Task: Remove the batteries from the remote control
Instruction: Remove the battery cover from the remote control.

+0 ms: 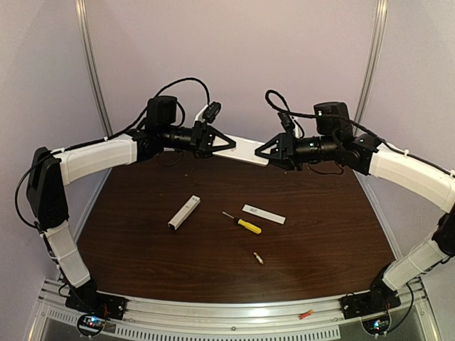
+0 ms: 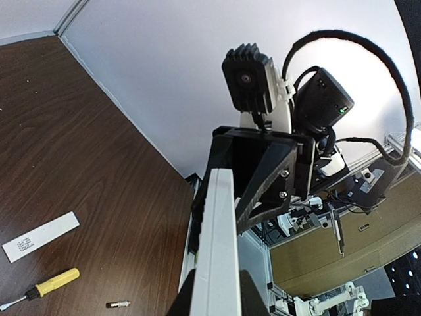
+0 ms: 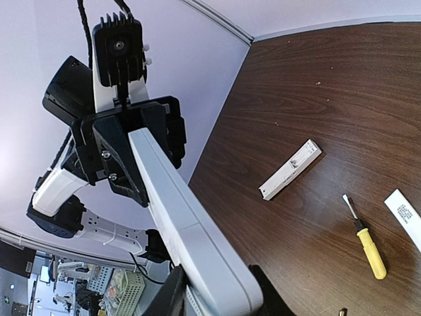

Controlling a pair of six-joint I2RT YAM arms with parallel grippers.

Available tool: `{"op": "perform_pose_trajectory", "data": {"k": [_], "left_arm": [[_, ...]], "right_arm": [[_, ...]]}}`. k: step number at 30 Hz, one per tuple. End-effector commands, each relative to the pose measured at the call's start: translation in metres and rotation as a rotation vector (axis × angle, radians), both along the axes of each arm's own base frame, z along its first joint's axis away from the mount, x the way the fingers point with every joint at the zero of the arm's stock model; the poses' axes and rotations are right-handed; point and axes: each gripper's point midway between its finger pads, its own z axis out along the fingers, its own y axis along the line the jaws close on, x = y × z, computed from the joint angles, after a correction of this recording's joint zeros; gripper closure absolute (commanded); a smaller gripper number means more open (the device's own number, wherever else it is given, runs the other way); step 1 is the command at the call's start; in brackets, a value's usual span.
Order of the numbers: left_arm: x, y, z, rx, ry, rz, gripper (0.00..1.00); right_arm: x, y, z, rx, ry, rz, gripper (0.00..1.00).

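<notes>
- Setting: pale lilac walls with metal uprights. A dark wood-grain bench (image 1: pixel 142 249) sits in front of them, with the arm bases on a metal rail along the bottom of the top view.
- Remote control (image 1: pixel 242 150): long white slab, held clear of the bench at upper centre of the top view, bridging the two arms.
- Left end effector (image 1: pixel 215 142): pinching one end of the Remote control, fingers pressed onto its slim body.
- Right end effector (image 1: pixel 269 153): fingers lie against both sides of the opposite end. It reads as a pinch, but how firm it is cannot be told.
- Batteries (image 1: pixel 259 258): one cell visible, loose on the bench at lower centre of the top view. It lies below and right of the screwdriver (image 1: pixel 242 224), apart from it.
  - Appearance: tiny cylinder lying on its side, gold-toned with a darker end.
  - No view shows the remote's compartment, so cells inside cannot be confirmed.
- Other items: white channel-shaped piece (image 1: pixel 184 212) at centre left, and a flat printed white strip (image 1: pixel 264 214) just right of the screwdriver.
- Hazards, as judged:
  - Opposed pulling or twisting by the arms could slip the smooth slab out of one pinch and drop it.
  - Any cell shaken out at this height would likely bounce and roll.
  - The loose cell, being round, could roll toward the bench edge if nudged.
</notes>
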Motion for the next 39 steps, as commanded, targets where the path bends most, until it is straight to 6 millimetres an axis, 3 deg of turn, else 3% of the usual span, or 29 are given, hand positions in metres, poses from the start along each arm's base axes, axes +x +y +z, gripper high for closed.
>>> {"op": "perform_pose_trajectory", "data": {"k": [1, 12, 17, 23, 31, 39], "left_arm": [[0.0003, -0.0027, 0.0195, -0.041, -0.076, 0.011, 1.0], [-0.0014, -0.0029, 0.0226, -0.056, -0.075, -0.001, 1.0], [-0.0022, -0.0028, 0.0246, -0.062, -0.077, -0.005, 1.0], [-0.0031, -0.0026, 0.0223, -0.059, -0.072, -0.009, 1.0], [-0.0037, -0.0023, 0.0227, -0.06, -0.074, -0.01, 1.0], [-0.0045, -0.0017, 0.0221, -0.056, -0.075, -0.011, 1.0]], "right_arm": [[-0.0008, -0.0074, -0.0036, -0.018, 0.001, -0.029, 0.78], [-0.0044, -0.0102, -0.0011, -0.016, -0.013, -0.025, 0.92], [-0.0067, -0.0131, 0.0002, -0.013, -0.016, -0.026, 0.92], [-0.0059, -0.0136, -0.0011, -0.013, -0.007, -0.033, 0.88], [-0.0058, -0.0143, -0.0037, -0.029, 0.001, -0.034, 0.71], [-0.0052, -0.0157, -0.0067, -0.051, 0.0, -0.037, 0.74]]}}
